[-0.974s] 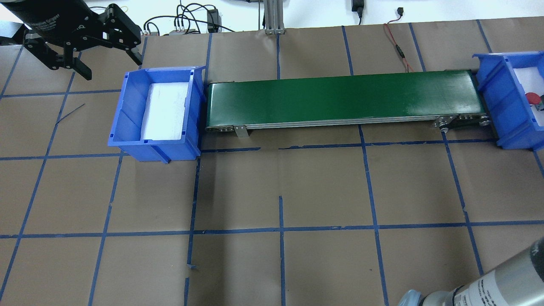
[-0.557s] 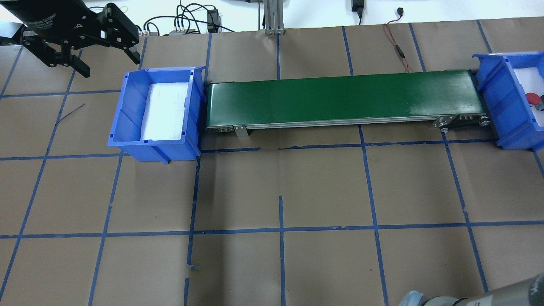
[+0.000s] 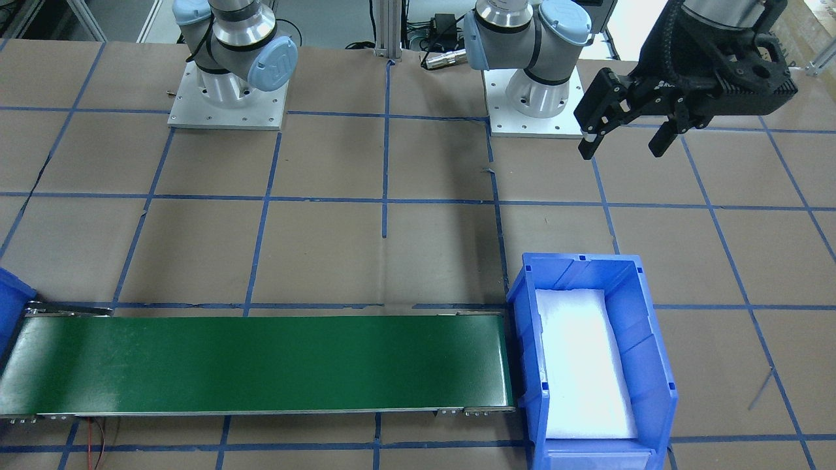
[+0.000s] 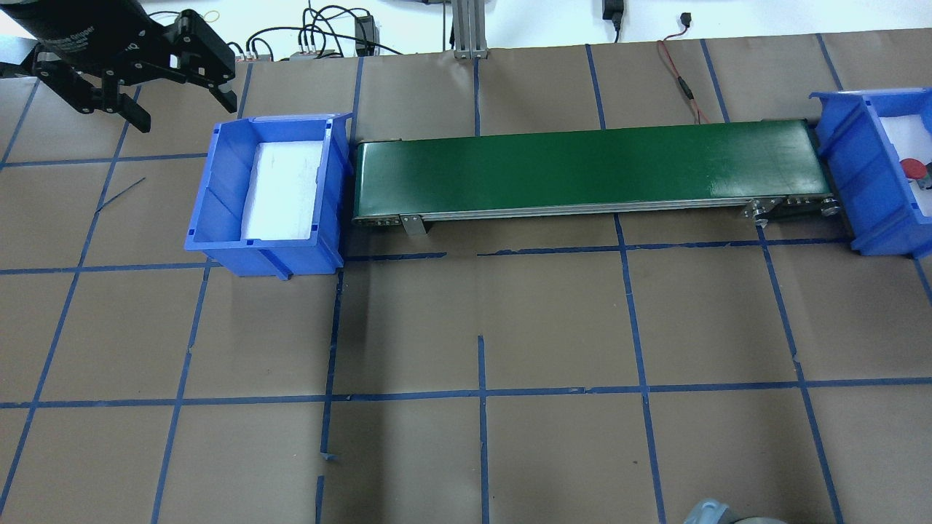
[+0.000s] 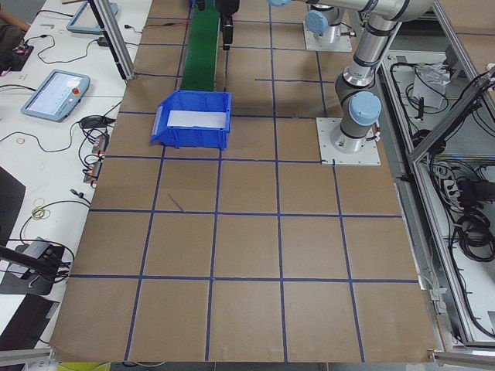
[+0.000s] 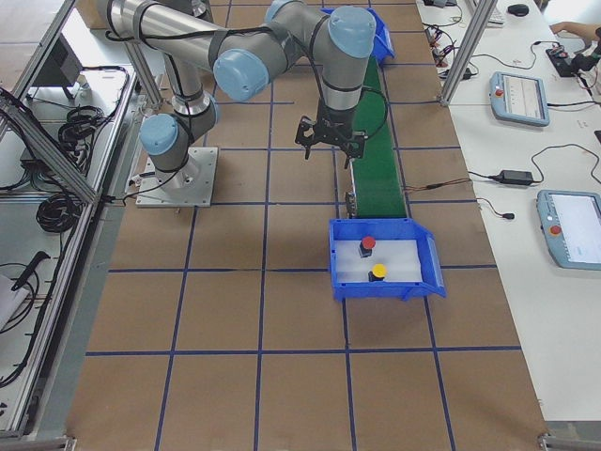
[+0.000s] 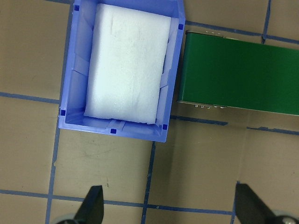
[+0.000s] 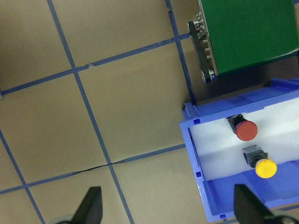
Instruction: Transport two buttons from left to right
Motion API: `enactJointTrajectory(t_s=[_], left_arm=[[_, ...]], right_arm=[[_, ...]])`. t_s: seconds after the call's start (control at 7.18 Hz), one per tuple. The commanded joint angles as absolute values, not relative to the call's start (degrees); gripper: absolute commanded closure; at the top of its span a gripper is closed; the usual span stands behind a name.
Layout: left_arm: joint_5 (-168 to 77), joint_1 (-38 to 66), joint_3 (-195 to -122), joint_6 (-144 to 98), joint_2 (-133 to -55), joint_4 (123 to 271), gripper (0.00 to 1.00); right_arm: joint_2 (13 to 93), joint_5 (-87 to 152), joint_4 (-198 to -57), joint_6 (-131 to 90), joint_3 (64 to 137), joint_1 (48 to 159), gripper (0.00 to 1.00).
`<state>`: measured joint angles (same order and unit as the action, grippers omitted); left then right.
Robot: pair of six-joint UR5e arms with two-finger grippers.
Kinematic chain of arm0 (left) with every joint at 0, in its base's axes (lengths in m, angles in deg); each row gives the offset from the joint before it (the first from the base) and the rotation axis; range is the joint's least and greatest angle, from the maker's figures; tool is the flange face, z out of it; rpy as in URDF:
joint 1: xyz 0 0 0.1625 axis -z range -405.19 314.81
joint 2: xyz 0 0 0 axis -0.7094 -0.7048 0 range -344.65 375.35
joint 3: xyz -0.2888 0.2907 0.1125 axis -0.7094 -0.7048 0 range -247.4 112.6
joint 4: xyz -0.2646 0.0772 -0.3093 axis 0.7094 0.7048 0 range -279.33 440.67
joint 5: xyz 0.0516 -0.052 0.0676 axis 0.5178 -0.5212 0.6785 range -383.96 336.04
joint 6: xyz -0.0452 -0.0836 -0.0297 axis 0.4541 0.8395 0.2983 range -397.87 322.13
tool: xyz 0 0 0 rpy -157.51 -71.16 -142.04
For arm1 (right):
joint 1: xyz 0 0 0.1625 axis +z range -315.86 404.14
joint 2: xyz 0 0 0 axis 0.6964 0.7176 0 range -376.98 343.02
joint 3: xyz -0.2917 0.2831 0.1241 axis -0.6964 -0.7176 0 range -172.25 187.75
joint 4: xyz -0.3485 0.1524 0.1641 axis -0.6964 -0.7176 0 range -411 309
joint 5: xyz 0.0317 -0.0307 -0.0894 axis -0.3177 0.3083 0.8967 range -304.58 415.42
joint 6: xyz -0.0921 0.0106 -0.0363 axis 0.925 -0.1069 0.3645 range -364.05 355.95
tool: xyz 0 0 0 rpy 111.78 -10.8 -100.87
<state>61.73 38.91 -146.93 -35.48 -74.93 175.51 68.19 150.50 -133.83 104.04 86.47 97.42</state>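
Observation:
The red button (image 8: 245, 130) and the yellow button (image 8: 265, 168) lie on white foam in the right blue bin (image 8: 196, 154). Both show in the exterior right view, red (image 6: 367, 242) and yellow (image 6: 377, 272). Only the red one (image 4: 909, 168) shows in the overhead view. My right gripper (image 8: 168, 210) is open and empty, high above the table beside that bin and the belt's end. My left gripper (image 4: 183, 110) is open and empty, high up on the robot's side of the left blue bin (image 4: 218, 182). That bin holds only a white foam pad (image 7: 126, 65).
A green conveyor belt (image 4: 582, 167) runs between the two bins. Cables lie along the table's far edge (image 4: 320, 36). Both arm bases stand on plates (image 3: 532, 91) at the robot's side. Blue tape lines cross the brown table (image 4: 480, 393).
My left gripper has hardly moved. My right arm has drawn back almost out of the overhead view's lower right corner.

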Motion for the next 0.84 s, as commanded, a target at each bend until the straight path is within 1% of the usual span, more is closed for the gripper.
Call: enactJointTrajectory(t_s=[0.0,0.28,0.7], left_arm=[[61.2,38.8,-145.8,-35.2,-74.9,175.0,0.0],[61.7,39.1,-147.1,-34.9,-74.9,173.7,0.0],[61.8,39.1,-147.8,-35.6,-74.9,171.5,0.0]], right_arm=[[70.1,149.8,-130.5,89.9,87.3,100.7,0.0],[70.5,148.6,-130.4,77.7,87.2,107.0,0.0],[69.5,147.1,-131.0,49.8,87.3,121.4,0.0]])
